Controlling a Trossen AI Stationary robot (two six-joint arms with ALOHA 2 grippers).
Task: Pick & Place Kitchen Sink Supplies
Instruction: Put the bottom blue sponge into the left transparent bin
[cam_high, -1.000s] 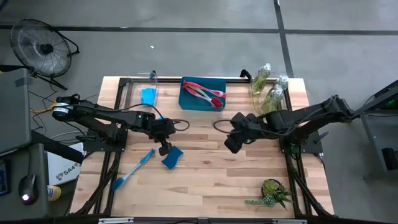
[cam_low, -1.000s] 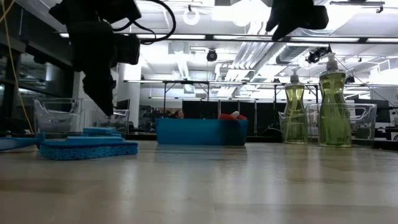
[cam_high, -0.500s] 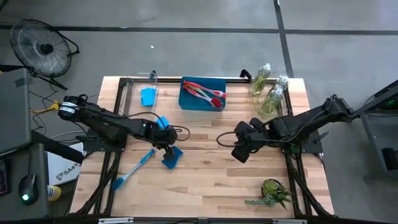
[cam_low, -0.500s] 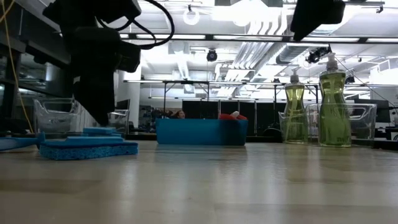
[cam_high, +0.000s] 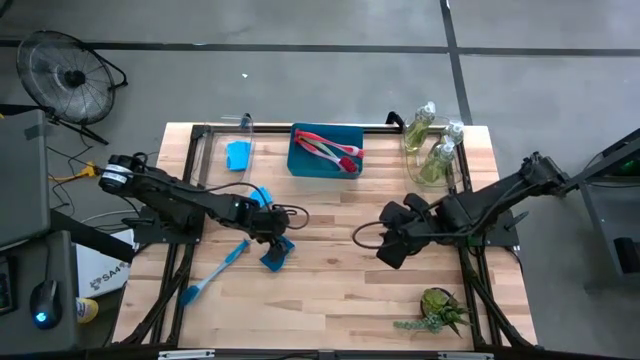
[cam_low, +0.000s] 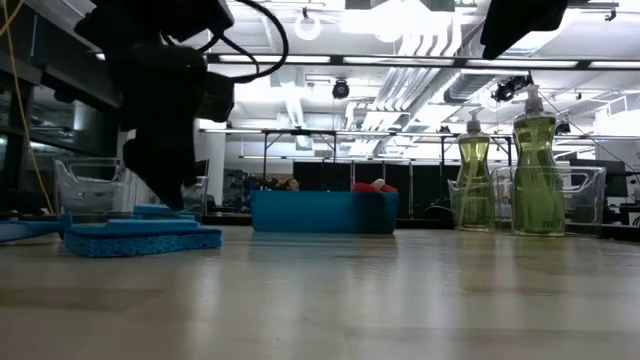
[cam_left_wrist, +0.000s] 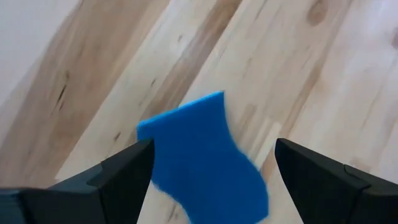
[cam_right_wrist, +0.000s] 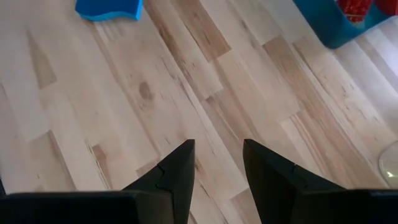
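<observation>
Left gripper (cam_left_wrist: 211, 162) wide over blue sponge (cam_left_wrist: 202, 158); blue brush (cam_high: 215, 272) beside.

the table (cam_high: 330, 290) is pale wood planks on a dark metal frame, standing on a grey concrete floor (cam_high: 300, 25) crossed by dark seam lines. a round black floor fan (cam_high: 62, 75) sits off the table's far left corner, with a grey cabinet edge (cam_high: 20, 180) beside it and cables trailing nearby. seen level across the tabletop, the room runs deep — white ceiling with ducts and bright lamps (cam_low: 395, 15), dark frame tables (cam_low: 300, 150) and a dim far wall behind.
</observation>
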